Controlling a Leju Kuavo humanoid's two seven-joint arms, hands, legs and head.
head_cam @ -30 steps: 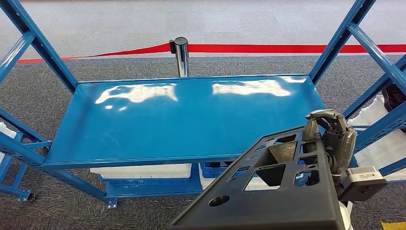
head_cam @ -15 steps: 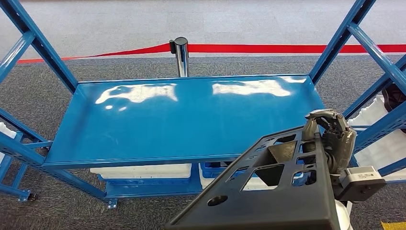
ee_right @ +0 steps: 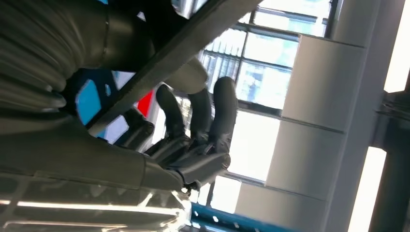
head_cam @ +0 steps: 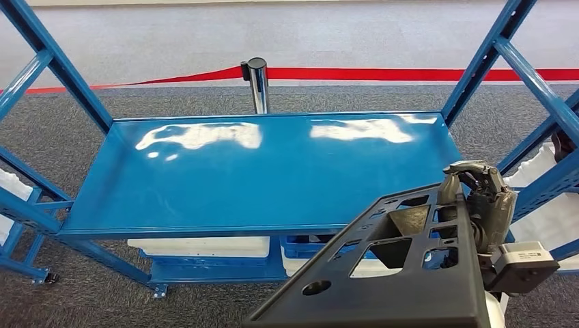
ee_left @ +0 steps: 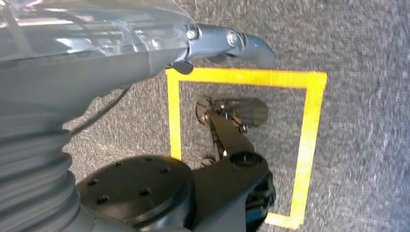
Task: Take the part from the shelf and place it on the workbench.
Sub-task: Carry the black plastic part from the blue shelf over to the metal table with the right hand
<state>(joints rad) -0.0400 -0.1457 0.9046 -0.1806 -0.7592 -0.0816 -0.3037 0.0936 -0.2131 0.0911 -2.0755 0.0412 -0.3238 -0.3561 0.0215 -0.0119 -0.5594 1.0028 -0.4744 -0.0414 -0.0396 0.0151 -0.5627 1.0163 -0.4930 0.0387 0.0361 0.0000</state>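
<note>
Head view: right hand (head_cam: 486,205) clamps one edge of the black perforated part (head_cam: 396,273), held tilted in front of the blue shelf (head_cam: 273,171). Left hand state: open and empty. Risk: single-edge grip lets the overhanging part sag, slip, or strike the shelf upright (head_cam: 519,68).

Part (head_cam: 399,273): flat dark grey plastic panel (several cutouts, one round hole), tilted, held at its right edge in front of blue shelf (head_cam: 273,171), off its glossy top.
</note>
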